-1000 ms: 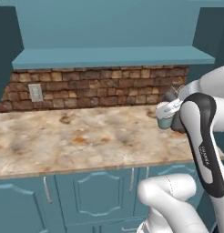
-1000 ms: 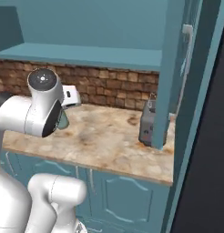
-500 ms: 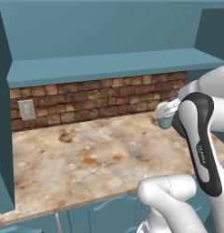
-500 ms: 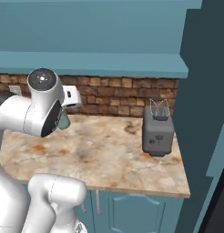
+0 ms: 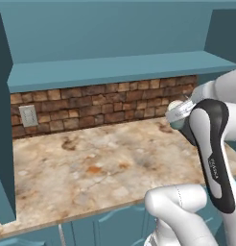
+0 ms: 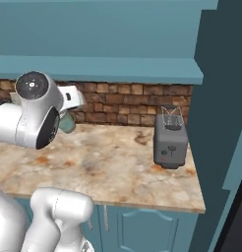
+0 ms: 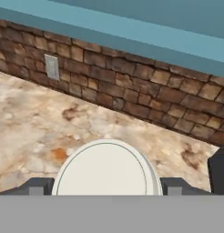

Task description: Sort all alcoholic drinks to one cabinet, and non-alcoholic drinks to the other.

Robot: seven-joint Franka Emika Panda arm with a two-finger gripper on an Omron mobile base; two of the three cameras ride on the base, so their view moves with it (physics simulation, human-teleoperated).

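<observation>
Carrying the cup (image 7: pixel 107 168) is the step in hand, I think: the pale blue-white cup sits right between the two dark fingers (image 7: pixel 38 186) of the gripper (image 7: pixel 106 189), which stand wide apart with one on each side of it. Seen from the hand, its white round top is very close, low in the picture, and the fingers hug its sides, so it looks held and lifted off the bench (image 7: pixel 36 123). From the left base view the cup (image 5: pixel 176 114) peeks out just in front of the arm's dark wrist, up in the air above the bench (image 5: pixel 91 168). From the right base view a bit of the cup (image 6: pixel 66 123) shows just behind the big round joint. Past the cup lies the speckled stone bench, then a brick wall (image 7: pixel 132 86) with a small white socket (image 7: pixel 52 66) on it. A grey toaster (image 6: pixel 170 140) stands far off on the right end of the bench, near a tall teal side panel. Above the bricks runs the thick teal floor board of a cabinet (image 5: pixel 115 67), with a plain teal inside. The cup is a drink with no alcohol, so next it needs to go up and forward, over that board's front edge, and be set down inside before the gripper lets go. It must rise high enough first, or it could bump the board.
</observation>
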